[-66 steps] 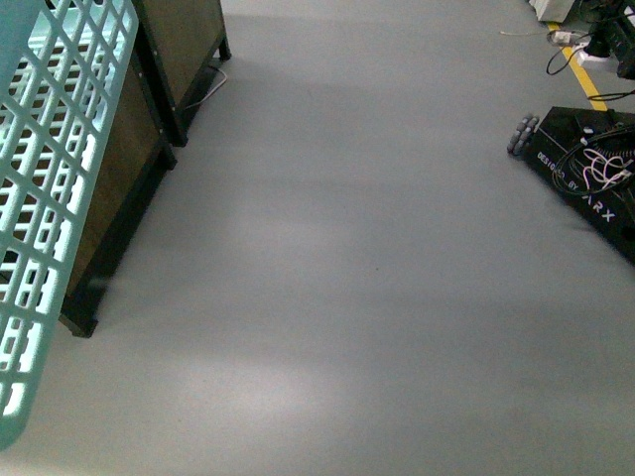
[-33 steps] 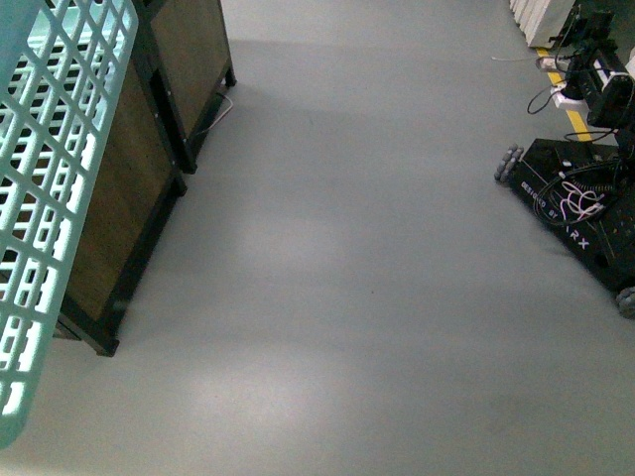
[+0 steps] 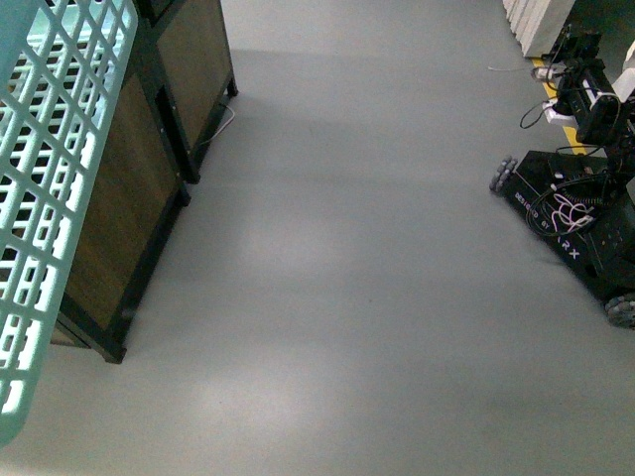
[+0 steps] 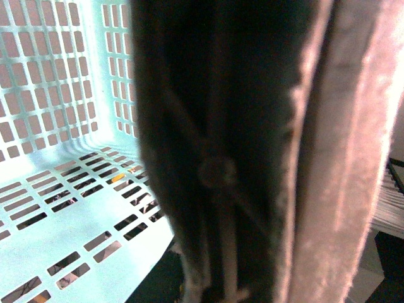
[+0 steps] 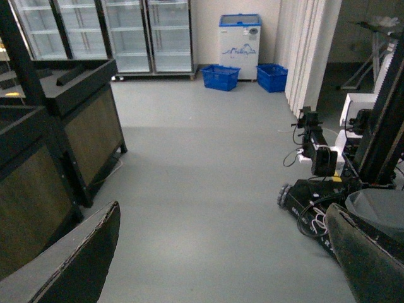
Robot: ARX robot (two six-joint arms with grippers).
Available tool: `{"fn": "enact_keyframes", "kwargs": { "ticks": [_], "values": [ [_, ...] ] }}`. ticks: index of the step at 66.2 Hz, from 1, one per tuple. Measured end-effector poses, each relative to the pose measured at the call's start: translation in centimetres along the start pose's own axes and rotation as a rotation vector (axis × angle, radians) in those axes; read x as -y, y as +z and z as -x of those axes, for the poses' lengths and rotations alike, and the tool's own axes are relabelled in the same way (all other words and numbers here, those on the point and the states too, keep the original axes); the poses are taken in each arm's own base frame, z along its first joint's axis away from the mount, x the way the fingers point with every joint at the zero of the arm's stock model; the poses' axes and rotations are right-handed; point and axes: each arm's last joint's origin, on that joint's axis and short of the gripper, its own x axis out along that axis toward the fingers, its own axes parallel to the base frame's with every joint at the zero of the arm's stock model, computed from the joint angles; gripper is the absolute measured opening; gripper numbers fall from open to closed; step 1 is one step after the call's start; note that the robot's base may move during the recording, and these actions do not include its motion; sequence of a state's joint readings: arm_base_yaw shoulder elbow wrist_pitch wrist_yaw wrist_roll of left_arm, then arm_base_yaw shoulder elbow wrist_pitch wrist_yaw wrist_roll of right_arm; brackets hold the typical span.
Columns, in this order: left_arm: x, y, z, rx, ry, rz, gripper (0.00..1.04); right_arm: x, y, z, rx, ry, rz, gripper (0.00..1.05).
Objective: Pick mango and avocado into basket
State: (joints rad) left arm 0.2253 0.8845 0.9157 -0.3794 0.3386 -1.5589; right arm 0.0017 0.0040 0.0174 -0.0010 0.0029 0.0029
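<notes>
**Front view.** At the far left the basket hangs clear of the floor, its slotted aqua wall tilted and cut off by the picture's edge. Just right of it, and behind it, stand two dark wood-panelled display stands on black frames, set end to end. To their right the grey floor runs open across the middle. At the far right a second robot's black wheeled base carries loose cables. Neither arm of the recording robot appears here.

**Left wrist view.** The camera looks down into the basket, showing its grid walls and slotted bottom. A dark brown handle crosses close to the lens, blurred, and covers the middle of the picture. The left gripper's fingers cannot be told apart from this mass, so it is unclear whether they are apart or clamped.

**Right wrist view.** The right gripper is held above the floor, facing level down the aisle. Its two dark fingers stand wide apart with nothing between them, and the basket does not lie near them. Beyond them, the display stands border the aisle on one side and the second robot on the other, with open floor between. Glass-door fridges, a white chest freezer and blue crates close the far end.
</notes>
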Motion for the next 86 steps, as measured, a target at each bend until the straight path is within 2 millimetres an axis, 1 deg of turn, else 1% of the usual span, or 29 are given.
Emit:
{"fn": "enact_keyframes", "kwargs": {
  "ticks": [11,28,86],
  "values": [
    [0.01,-0.13,0.02,-0.021,-0.001,0.003,0.15,0.00,0.01,0.01,0.001,0.000,0.000,0.96],
    [0.04,0.01,0.04,0.007,-0.002,-0.004,0.15,0.00,0.01,0.01,0.002,0.000,0.000,0.96],
    [0.06,0.00,0.04,0.001,-0.003,-0.003,0.15,0.00,-0.01,0.00,-0.001,0.000,0.000,0.96]
  ]
}}
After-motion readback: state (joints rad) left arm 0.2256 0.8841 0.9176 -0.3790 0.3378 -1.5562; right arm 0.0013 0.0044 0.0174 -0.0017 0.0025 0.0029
